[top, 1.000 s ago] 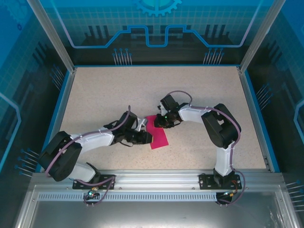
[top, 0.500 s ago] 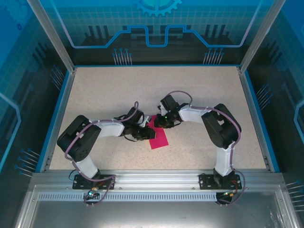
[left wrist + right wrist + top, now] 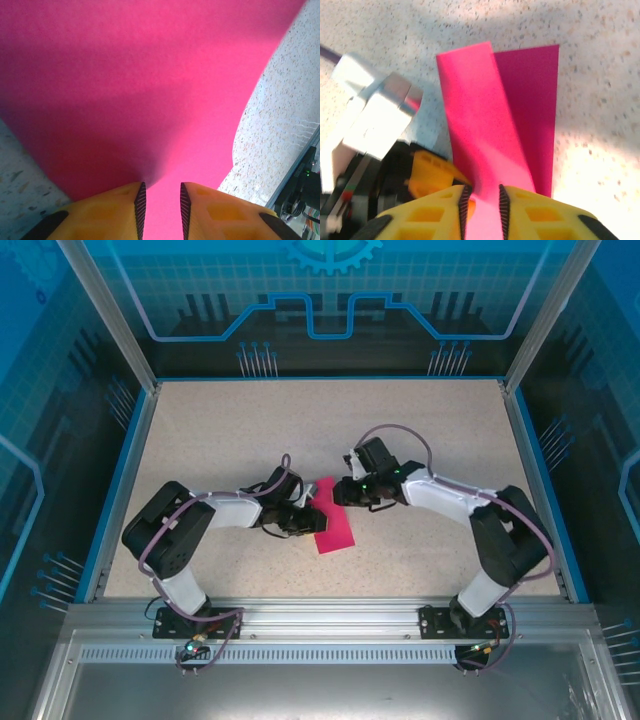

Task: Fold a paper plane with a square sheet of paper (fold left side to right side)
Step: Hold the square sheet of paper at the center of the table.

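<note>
Pink paper (image 3: 150,75) directly beneath the left gripper (image 3: 161,202)

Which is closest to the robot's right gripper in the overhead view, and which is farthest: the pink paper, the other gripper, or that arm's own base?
Measured from the right gripper in the overhead view:
1. The pink paper, mid-view, lying right at its fingertips.
2. The left gripper, on the paper's left side.
3. The right arm's base, far off at the bottom right.
</note>
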Controlling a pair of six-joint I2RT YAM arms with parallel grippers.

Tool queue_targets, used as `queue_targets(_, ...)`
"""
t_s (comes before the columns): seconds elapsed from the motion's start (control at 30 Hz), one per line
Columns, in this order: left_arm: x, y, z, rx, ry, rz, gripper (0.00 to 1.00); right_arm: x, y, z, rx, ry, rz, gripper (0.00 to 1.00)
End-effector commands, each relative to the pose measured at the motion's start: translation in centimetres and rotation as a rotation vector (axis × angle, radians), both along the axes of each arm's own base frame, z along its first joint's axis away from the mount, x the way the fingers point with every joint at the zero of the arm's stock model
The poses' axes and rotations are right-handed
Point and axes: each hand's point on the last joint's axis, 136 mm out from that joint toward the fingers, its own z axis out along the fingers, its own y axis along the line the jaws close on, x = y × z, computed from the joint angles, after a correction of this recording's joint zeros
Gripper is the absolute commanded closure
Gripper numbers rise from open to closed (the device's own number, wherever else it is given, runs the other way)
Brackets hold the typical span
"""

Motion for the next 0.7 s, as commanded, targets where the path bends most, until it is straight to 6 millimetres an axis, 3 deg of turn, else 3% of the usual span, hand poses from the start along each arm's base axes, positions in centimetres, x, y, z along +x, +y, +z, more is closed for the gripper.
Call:
queue_targets(0.0,-0.6,1.3,-2.4,0.072,0.040,0.027,0.72,-4.3,-2.0,-2.9,-0.091,0.131,0.052,0.80)
queue_targets(0.1,-0.5,1.3,-2.4,0.074,0.037,0.029,0.72,-5.9,-0.8,-3.5,-0.055,0.154,0.096,0.81)
queue_targets(0.13,-0.5,1.2,-2.3,0.074,0.038,0.029,0.72,-6.9,-0.9,-4.6,-0.063,0.182,0.105,0.81)
queue_targets(0.3,-0.1,0.9,-1.6,0.066,0.027,0.028,0.73,-7.3,-0.5,-7.2,-0.118,0.228,0.112,0.82)
queue_targets(0.5,1.4,0.2,0.6,0.046,-0.015,0.026,0.70,-8.0,-2.1,-9.3,-0.225,0.269,0.103,0.83)
queue_targets(0.67,2.9,-0.5,1.5,0.047,-0.052,0.019,0.67,-8.3,-3.2,-10.0,-0.284,0.277,0.103,0.83)
